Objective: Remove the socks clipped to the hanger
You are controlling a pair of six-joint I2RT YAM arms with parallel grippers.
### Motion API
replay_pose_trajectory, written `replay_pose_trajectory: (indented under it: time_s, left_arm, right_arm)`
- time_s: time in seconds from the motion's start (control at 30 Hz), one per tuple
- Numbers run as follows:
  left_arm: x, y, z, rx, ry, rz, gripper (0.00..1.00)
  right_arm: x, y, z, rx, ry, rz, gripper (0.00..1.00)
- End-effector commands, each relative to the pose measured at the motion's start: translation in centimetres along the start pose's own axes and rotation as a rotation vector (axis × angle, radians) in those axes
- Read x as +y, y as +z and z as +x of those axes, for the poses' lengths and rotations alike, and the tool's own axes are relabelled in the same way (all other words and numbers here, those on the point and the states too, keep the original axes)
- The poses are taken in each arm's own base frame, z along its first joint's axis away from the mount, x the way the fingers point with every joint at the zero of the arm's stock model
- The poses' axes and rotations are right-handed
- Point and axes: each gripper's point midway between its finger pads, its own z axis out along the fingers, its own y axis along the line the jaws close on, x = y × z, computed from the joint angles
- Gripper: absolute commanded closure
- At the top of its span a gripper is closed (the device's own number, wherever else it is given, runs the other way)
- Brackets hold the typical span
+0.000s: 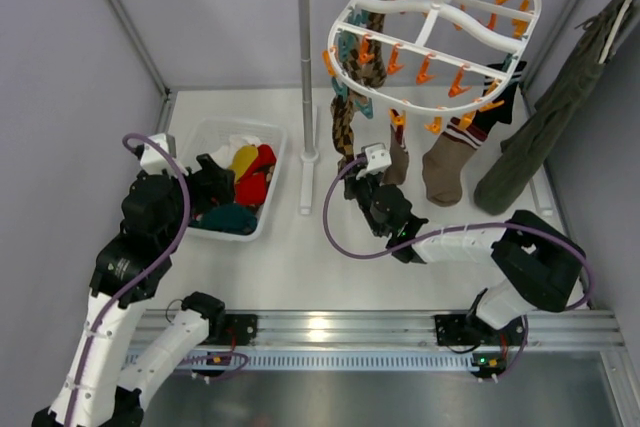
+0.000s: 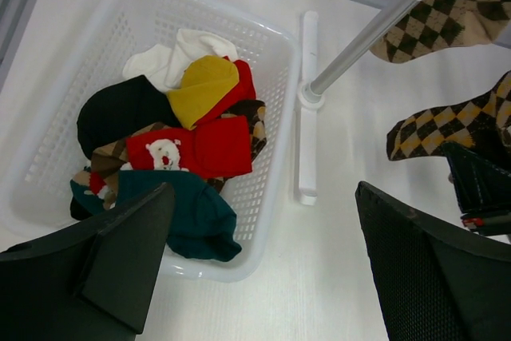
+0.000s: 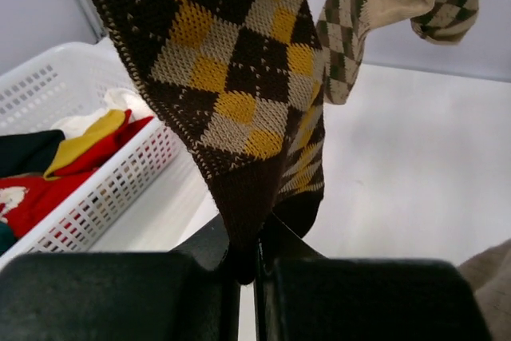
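Note:
The white hanger (image 1: 435, 22) with orange and teal clips hangs from the rail. Argyle socks (image 1: 343, 127) dangle from its left side, and plain brown socks (image 1: 445, 167) with striped cuffs from its front. My right gripper (image 1: 352, 184) sits below the argyle pair. In the right wrist view it (image 3: 249, 265) is shut on the dark toe of one argyle sock (image 3: 231, 77), which is still hanging, with a second argyle sock (image 3: 359, 29) behind. My left gripper (image 1: 215, 182) hovers open and empty (image 2: 263, 277) at the basket's near right corner.
A white basket (image 1: 272, 192) (image 2: 271, 221) at the left holds several loose socks in red, yellow, teal, black and white. The grey pole (image 1: 304, 77) stands on a white foot (image 2: 306, 117) beside it. A long olive garment (image 1: 545, 117) hangs at the right.

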Motion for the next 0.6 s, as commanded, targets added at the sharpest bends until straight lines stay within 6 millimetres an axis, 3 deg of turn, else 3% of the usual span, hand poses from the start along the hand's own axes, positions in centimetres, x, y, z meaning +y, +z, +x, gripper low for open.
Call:
replay_pose_trajectory:
  time_s: [0.0,0.1,0.13,0.17,0.2,0.57]
  left_arm:
    - [-2.5,0.0,-2.7,-0.050,-0.050,0.090,0.01]
    - [-3.8,0.1,-3.3,-0.049,-0.072,0.140,0.01]
    - [-4.1,0.3,-3.4,-0.043,-0.072,0.146,0.01]
    - [-4.3,0.4,-3.4,-0.037,-0.073,0.150,0.01]
    - [-4.4,0.3,-3.6,-0.040,-0.072,0.155,0.01]
    - [-4.3,0.1,-3.7,-0.048,-0.075,0.156,0.01]
  right_arm:
    - [1.3,-0.4,-4.1,-0.137,0.077,-0.033,1.00]
    - [1.6,-0.9,-4.3,-0.134,0.074,-0.062,1.00]
    - [1.9,-1.0,-4.5,-0.137,0.072,-0.082,0.89]
    - [1.9,-1.1,-4.8,-0.144,0.071,-0.085,0.89]
    - [1.9,-1.1,-4.8,-0.140,0.064,-0.087,1.00]
    - [2.4,-1.6,-5.8,-0.138,0.043,-0.127,1.00]
